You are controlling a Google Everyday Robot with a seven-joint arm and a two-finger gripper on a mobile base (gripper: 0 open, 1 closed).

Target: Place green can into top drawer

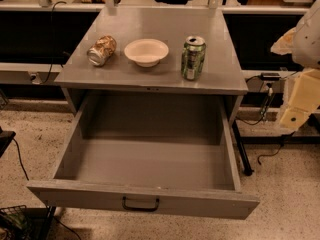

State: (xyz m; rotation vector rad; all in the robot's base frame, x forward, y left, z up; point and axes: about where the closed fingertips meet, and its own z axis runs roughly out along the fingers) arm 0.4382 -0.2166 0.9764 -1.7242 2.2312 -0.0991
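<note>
Green can (193,58): silver top, pale markings, upright on table (150,19) behind top drawer (200,201), R side. Drawer: grey, pulled open, dark ctr handle. Gripper (295,115): R of drawer.

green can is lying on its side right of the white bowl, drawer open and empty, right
No: the small green drink can stands upright, not on its side, in the camera view. It is right of the round white bowl, and the wide grey top drawer is open and empty. The end effector is at the right edge, apart from the can.
</note>
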